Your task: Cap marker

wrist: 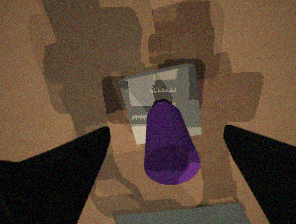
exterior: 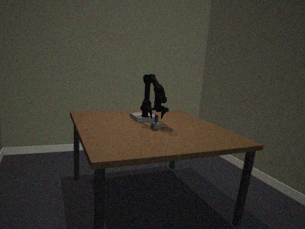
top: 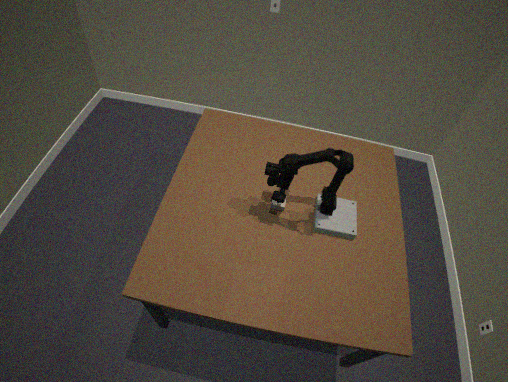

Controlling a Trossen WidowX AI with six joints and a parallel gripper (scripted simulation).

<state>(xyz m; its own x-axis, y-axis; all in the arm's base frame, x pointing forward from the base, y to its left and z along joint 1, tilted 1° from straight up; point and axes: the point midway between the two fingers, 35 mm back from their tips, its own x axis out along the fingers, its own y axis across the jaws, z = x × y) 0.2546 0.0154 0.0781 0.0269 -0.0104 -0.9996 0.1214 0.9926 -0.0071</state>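
Note:
The purple cap [exterior: 156,118] [wrist: 170,145] stands upright over the marker in the grey holder block [exterior: 156,126] [wrist: 141,95]. The marker body is mostly hidden; a small dark part shows at the cap's lower end in the wrist view. Whether the cap is fully clicked on cannot be told. My gripper [exterior: 157,117] [wrist: 165,131] is open, with one finger on each side of the cap and a visible gap to both. In the top view the arm hides the cap and much of the block.
The arm's pale base plate [top: 340,222] [exterior: 136,117] lies on the wooden table [top: 250,270] [exterior: 132,141], close to the holder block. A grey-green edge [wrist: 182,215] crosses the bottom of the wrist view; I cannot tell what it belongs to. Arm shadows fall around the block.

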